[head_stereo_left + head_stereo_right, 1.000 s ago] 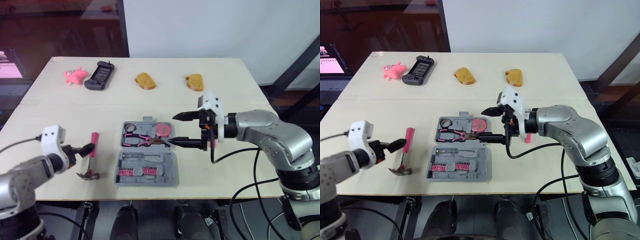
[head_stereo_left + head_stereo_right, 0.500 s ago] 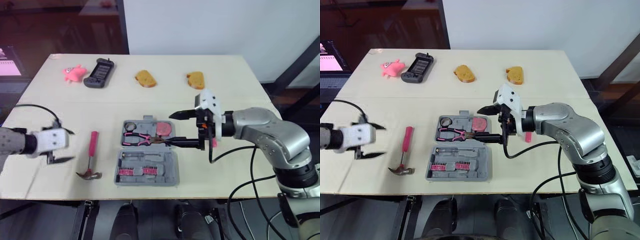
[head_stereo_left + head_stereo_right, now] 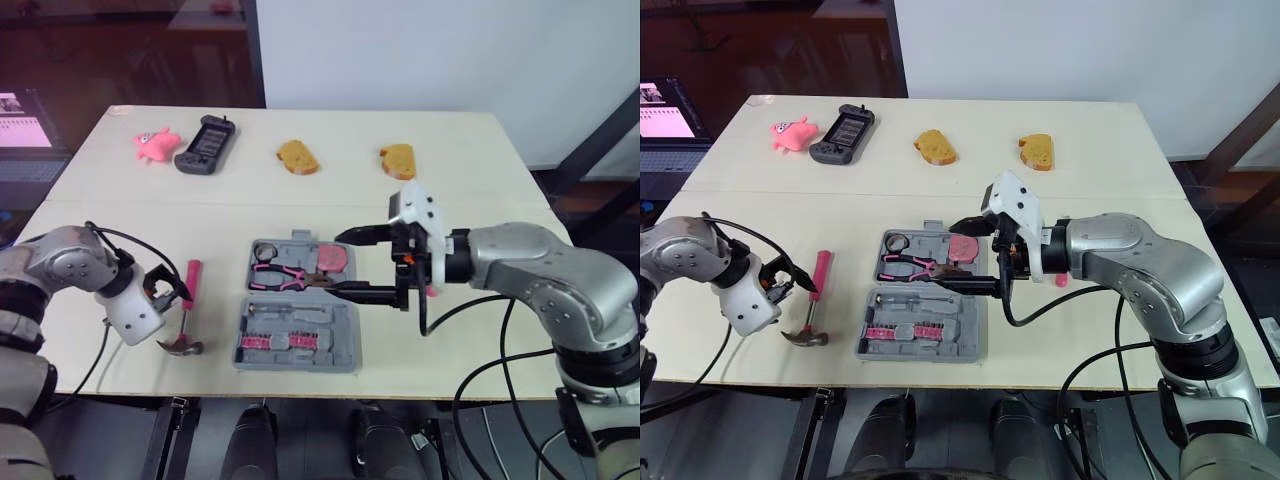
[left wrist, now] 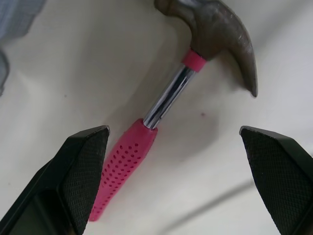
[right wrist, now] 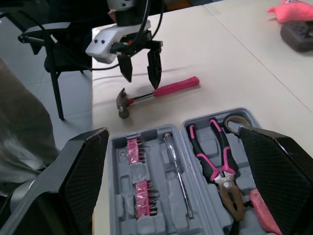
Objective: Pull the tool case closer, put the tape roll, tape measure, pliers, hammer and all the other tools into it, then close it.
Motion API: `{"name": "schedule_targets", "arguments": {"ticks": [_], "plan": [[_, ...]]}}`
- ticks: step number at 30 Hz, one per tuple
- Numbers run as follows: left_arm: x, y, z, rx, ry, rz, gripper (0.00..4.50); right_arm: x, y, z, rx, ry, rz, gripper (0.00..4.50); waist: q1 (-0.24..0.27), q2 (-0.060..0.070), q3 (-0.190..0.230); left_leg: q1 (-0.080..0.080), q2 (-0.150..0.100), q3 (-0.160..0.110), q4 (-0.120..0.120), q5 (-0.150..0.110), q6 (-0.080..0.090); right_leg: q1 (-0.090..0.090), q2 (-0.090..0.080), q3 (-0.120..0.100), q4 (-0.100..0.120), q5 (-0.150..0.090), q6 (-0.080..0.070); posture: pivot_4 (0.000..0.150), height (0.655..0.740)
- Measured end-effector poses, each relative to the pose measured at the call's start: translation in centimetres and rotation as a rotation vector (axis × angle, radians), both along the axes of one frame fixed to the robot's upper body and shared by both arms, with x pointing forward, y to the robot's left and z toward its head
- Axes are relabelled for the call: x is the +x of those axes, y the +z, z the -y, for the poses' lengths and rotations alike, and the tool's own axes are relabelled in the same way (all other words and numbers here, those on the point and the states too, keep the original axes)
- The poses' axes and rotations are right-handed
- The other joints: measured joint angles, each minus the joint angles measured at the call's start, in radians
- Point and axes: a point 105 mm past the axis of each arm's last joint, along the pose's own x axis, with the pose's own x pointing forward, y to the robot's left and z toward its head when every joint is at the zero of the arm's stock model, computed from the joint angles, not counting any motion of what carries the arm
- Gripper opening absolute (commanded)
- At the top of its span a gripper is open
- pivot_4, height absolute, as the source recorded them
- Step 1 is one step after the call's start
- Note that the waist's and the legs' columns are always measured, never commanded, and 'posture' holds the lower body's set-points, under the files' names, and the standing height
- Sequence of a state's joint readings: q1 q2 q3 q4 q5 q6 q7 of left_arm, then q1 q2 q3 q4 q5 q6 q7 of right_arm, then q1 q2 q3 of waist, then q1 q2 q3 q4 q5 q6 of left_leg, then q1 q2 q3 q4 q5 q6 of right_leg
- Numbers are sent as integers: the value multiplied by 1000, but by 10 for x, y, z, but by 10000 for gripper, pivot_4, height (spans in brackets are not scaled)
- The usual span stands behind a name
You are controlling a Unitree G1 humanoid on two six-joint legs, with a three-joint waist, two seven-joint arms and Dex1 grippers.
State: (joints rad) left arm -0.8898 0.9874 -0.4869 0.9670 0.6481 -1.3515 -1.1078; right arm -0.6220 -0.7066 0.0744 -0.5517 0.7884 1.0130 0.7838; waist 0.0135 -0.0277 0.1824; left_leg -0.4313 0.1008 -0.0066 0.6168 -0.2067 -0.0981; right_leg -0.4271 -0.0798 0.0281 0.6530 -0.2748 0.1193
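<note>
The grey tool case (image 3: 298, 318) lies open on the desk (image 3: 450, 200), close to the near edge and about midway across. Its near half holds a row of pink bit holders (image 3: 285, 342) and a slim screwdriver (image 5: 178, 176). Its far half holds pliers (image 3: 285, 275) with pink and black handles, the ring of the tape roll (image 3: 264, 249) at the far left corner, and the pink tape measure (image 3: 332, 258) to the right of that.

The hammer (image 3: 183, 318) lies flat on the desk just left of the case, not in it. Its dull steel claw head is toward the near edge, and its handle points away. A pink collar sits under the head, then a bright metal shaft, then a pink grip with rows of small dots.

The left gripper (image 3: 168, 294) is over the hammer with its two black fingers spread wide and nothing clamped between them. In the left wrist view the shaft and the top of the grip lie between the fingers. Whether a fingertip touches the handle cannot be told.

The right gripper (image 3: 336, 262) points left over the right part of the case's far half, with its fingers wide apart and empty. A small pink thing (image 3: 1060, 281) lies on the desk, partly hidden behind the right wrist.

Along the far side, from left to right, are a pink plush toy (image 3: 153, 144), a black handheld game console (image 3: 205, 145) and two pieces of bread (image 3: 297, 157) (image 3: 397, 160), well apart from the case.
</note>
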Motion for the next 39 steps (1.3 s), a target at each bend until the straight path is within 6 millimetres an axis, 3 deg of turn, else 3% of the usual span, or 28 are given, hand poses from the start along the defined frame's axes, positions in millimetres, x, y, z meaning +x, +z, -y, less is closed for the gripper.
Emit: {"name": "schedule_targets", "arguments": {"ticks": [14, 17, 24, 28, 33, 35, 39], "plan": [[14, -19, 12, 126, -201, 43, 44904, 0, -2, 3, -3, -38, -8, 45000, 3, 5, -3, 4, 0, 0, 0, 0, 0, 3, 0, 0, 2, 0, 0, 1500, 7207], [14, -25, 14, 162, -243, 23, 36996, 1, -2, 4, -6, -45, -6, 45000, 2, 15, -9, 5, 0, 0, 0, 0, 0, 4, 0, 1, 2, 0, 1, 1500, 7207], [9, -31, 5, 211, -243, -22, 2243, 3, -1, 6, -8, -63, -1, 45000, 4, 22, -12, 5, -1, 0, 0, 0, 0, 5, 0, 1, 3, 0, 1, 1500, 7207], [8, -31, 4, 201, -214, -40, 729, 3, -1, 6, -9, -65, 0, 45000, 1, 22, -12, 5, -1, 0, 0, 0, 0, 5, 0, 1, 3, 0, 1, 1500, 7207], [-2, -29, -3, 92, -34, -123, 725, 2, -1, 6, -7, -56, 1, 45000, -5, 19, -11, 4, 0, 0, 0, 0, 0, 3, 1, 1, 3, 0, 1, 1500, 7207], [-6, -26, -14, 66, 91, -162, 722, 2, -1, 5, -7, -46, 3, 45000, -6, 17, -10, 4, 0, 0, -1, 0, 0, 2, 1, 1, 3, 0, 1, 1500, 7207], [-10, -10, -41, -93, 517, -229, 717, 3, -1, 4, -10, -28, 2, 45000, -7, 16, -10, 4, 0, 0, 0, 0, 0, 2, 1, 1, 4, 0, 0, 1500, 7207]]}}
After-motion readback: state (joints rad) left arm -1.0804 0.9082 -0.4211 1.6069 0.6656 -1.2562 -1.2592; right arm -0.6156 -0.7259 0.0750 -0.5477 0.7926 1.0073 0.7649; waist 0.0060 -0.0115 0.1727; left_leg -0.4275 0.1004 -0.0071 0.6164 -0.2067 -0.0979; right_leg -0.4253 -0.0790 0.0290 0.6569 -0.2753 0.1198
